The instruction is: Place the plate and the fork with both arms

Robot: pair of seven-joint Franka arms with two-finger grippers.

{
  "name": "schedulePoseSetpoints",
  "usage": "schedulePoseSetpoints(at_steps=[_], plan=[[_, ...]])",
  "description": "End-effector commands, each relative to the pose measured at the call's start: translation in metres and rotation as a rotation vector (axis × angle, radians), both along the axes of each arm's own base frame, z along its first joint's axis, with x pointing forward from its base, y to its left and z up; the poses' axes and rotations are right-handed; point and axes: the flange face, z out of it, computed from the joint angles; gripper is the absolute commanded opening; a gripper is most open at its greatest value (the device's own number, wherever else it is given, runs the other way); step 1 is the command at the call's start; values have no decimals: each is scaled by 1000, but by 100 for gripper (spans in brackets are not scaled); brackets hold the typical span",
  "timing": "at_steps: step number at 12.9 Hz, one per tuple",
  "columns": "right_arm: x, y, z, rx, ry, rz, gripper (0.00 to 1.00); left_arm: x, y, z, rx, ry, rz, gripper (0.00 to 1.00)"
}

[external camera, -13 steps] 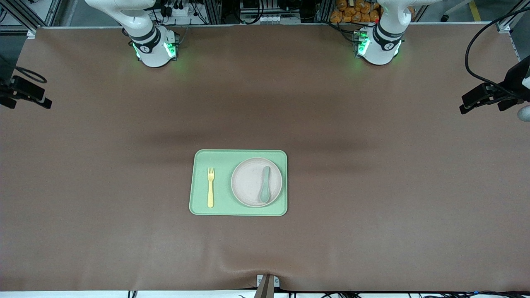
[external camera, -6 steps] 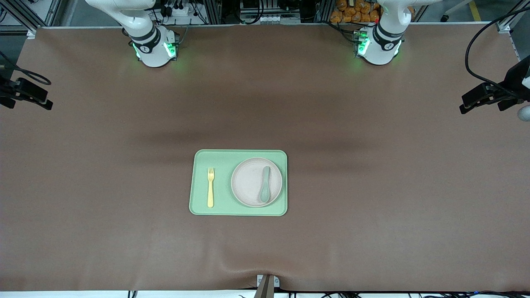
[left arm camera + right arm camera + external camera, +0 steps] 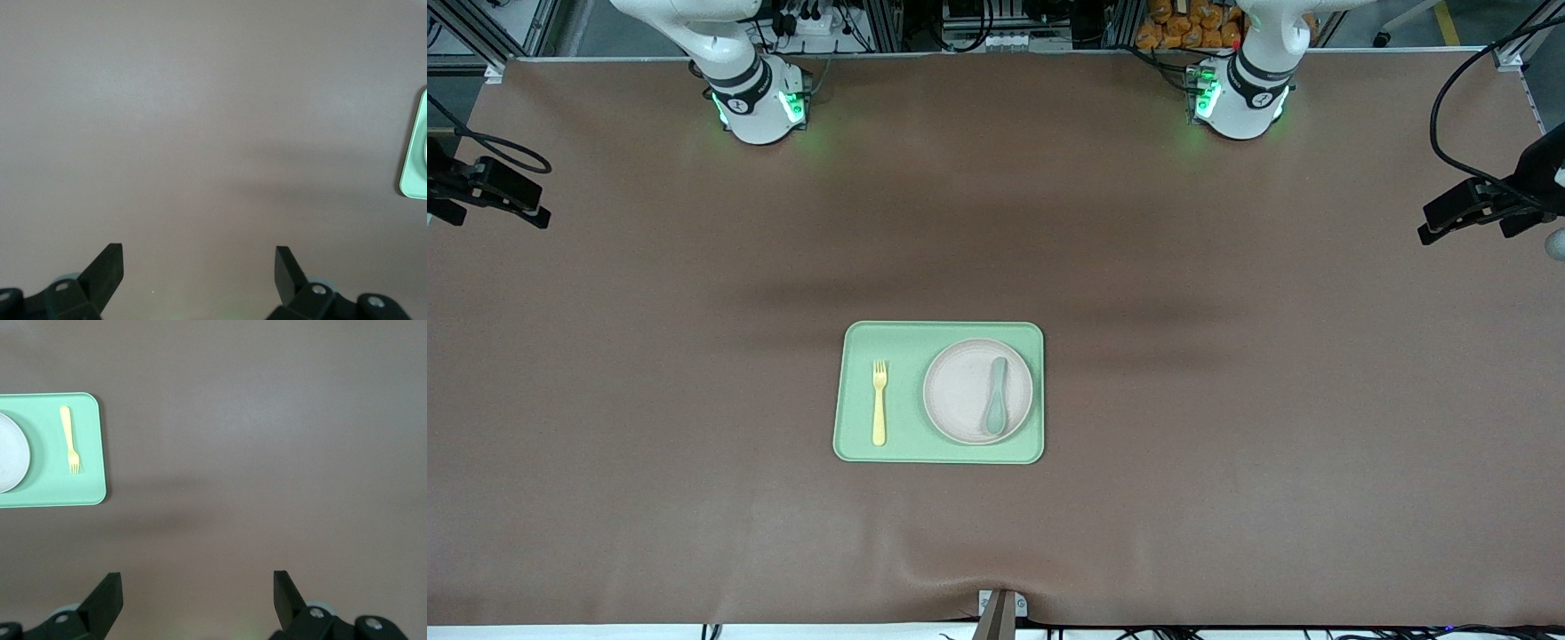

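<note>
Green tray: seen in the front view, a pale green tray (image 3: pixel 854 444) lies mid-tabletop on the brown tabletop (image 3: pixel 1227 400).
Plate: a round pale plate (image 3: pixel 960 391) sits on the tray, toward the left arm's end, with a grey-green spoon (image 3: pixel 996 396) lying on it.
Fork: a yellow fork (image 3: pixel 879 402) lies on the tray beside the plate, toward the right arm's end, apart from it.
Arms: both are drawn out to the tabletop's two ends, over bare tabletop, well apart from the tray.
Left wrist view: the left hand (image 3: pixel 199 263) is seen wide open and holding nothing; only a corner of the tray shows.
Right wrist view: the right hand (image 3: pixel 197 587) is likewise wide open and holding nothing; tray, fork and part of the plate are seen.
Step judged: plate and fork already lie set on the tray, as a finished placing would leave them; a setting yet to be taken apart would look the same.
</note>
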Motion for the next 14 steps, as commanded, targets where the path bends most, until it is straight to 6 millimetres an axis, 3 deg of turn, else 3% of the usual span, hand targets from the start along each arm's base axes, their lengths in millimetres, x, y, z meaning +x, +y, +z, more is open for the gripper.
schedulePoseSetpoints(at_steps=[1,8,14], plan=[[2,0,3,-9,3,0,100,-8,3,4,1,3,-31,100],[2,0,2,2,6,0,100,-6,4,4,5,2,-53,100],[2,-1,2,5,6,1,100,-10,-13,5,6,18,-95,100]])
